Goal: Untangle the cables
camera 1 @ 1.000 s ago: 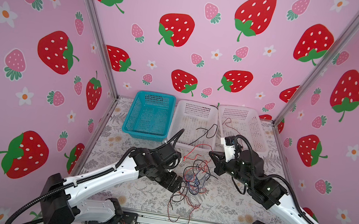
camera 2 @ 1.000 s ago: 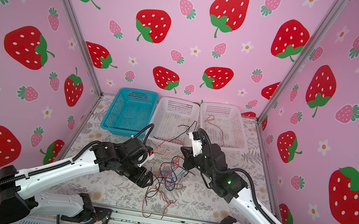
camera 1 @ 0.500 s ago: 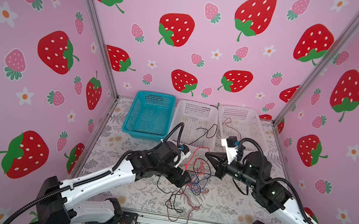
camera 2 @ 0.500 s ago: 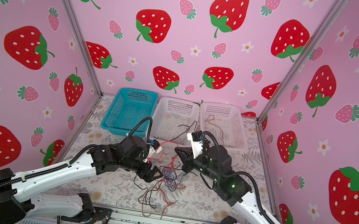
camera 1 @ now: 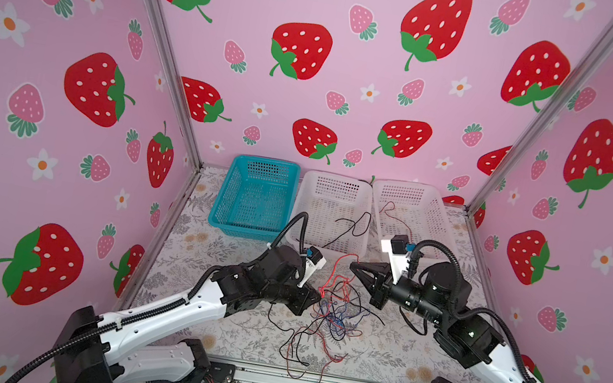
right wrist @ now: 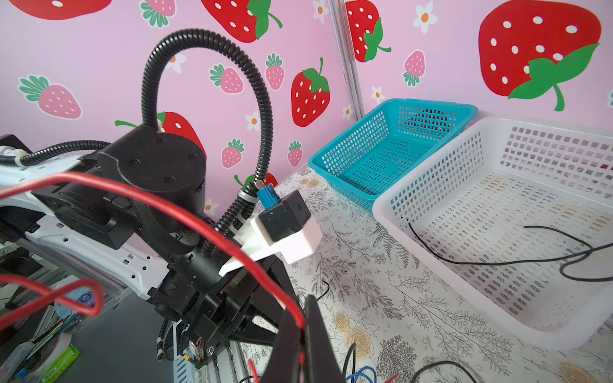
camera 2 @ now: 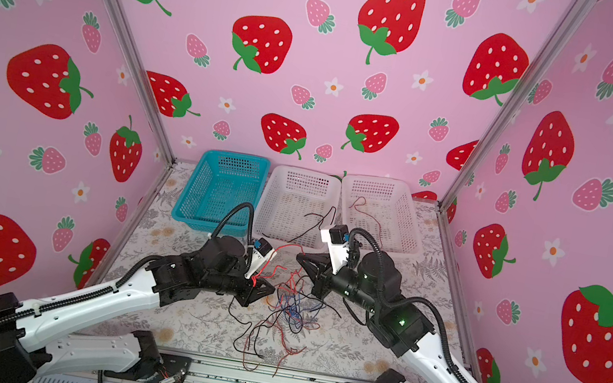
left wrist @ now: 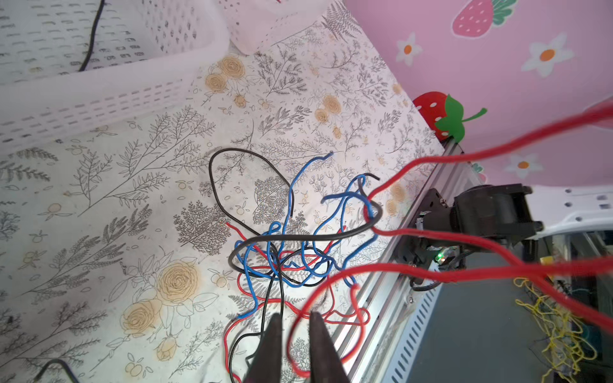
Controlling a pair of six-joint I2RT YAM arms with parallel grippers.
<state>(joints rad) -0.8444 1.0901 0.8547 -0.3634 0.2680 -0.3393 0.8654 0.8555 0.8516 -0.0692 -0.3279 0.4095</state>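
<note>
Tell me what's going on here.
Two robot arms are picking apart a tangle of red, black and blue cables on the floral table. The right gripper is shut on a red strand raised off the pile. The left gripper has its jaws close around a red loop, a small gap showing, so a firm grip is unclear. A black cable lies in the middle basket.

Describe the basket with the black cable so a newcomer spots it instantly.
Three baskets line the pink back wall. It is the middle basket: white, with a black cable inside. The teal basket flanks one side; the other white basket holds a red cable.
</note>
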